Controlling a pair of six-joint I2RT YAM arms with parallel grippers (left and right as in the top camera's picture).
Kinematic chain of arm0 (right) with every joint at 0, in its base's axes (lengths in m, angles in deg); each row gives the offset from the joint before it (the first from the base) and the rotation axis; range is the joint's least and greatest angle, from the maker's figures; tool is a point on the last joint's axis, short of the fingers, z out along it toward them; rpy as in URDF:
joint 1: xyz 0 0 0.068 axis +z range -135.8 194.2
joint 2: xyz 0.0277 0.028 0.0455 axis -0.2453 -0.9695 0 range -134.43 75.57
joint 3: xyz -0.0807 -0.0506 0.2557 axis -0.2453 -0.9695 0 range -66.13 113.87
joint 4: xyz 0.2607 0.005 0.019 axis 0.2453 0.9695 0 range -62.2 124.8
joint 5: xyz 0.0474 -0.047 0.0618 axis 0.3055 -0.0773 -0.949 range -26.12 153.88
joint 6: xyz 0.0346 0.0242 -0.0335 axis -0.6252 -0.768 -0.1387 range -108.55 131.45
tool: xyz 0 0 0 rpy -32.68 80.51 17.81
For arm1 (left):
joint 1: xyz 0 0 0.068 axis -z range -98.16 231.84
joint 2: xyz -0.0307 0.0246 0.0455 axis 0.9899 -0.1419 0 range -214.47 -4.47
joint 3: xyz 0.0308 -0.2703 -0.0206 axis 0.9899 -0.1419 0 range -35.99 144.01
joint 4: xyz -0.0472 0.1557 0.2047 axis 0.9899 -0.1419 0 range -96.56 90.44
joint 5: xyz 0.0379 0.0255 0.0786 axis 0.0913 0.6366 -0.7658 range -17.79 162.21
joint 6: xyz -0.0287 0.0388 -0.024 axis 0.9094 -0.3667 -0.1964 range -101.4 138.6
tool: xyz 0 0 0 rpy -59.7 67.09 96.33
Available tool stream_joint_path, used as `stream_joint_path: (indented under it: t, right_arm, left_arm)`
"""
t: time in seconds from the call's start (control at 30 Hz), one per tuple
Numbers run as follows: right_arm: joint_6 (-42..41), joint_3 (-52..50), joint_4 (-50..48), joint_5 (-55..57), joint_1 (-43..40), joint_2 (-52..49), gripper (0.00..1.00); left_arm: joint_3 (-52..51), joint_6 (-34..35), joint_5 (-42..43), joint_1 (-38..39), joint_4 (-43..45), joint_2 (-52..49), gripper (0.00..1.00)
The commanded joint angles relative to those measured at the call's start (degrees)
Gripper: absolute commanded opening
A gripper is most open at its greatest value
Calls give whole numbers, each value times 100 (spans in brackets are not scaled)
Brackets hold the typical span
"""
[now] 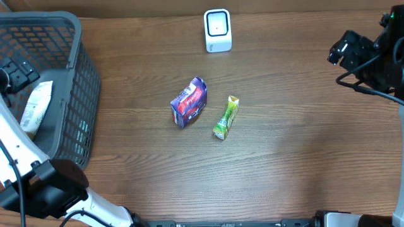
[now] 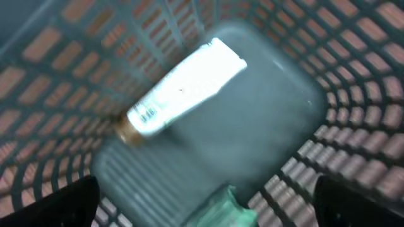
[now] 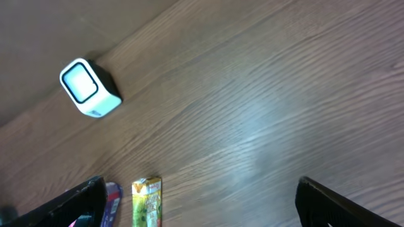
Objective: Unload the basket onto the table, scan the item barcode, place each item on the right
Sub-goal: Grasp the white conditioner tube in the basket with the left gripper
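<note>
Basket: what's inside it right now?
A white tube with a barcode lies on the floor of the basket. A green item peeks in at the left wrist view's bottom edge; the rest is cut off.

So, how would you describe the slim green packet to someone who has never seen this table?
Start at the middle of the wooden table, in front of the white scanner at its far edge. Two items lie side by side. The packet is the one farther from the grey basket: slim, green and yellow, unlike the chunkier purple box beside it.

Brown wood-grain table, even light; paler strip along far edge, perhaps wall
</note>
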Motion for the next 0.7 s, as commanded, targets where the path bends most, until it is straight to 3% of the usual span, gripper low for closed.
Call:
stream_joint_path:
  t: [0.0, 0.13, 0.33, 0.5, 0.67]
  right_arm:
    - [26, -28, 28, 15, -13, 2, 96]
    - [55, -28, 33, 17, -13, 2, 96]
    - [195, -28, 79, 35, -13, 2, 96]
    - [192, -28, 79, 33, -13, 2, 96]
    - [192, -28, 118, 33, -13, 2, 96]
  left_arm:
    - [-664, -516, -232, 42, 621, 28, 100]
    - [-1716, -1759, -413, 223, 1790, 24, 100]
    - [-3053, -2658, -564, 264, 3226, 24, 100]
    - [-3797, -2741, -1547, 262, 4282, 24, 100]
    - [-4111, -2750, -1786, 216, 4513, -136, 100]
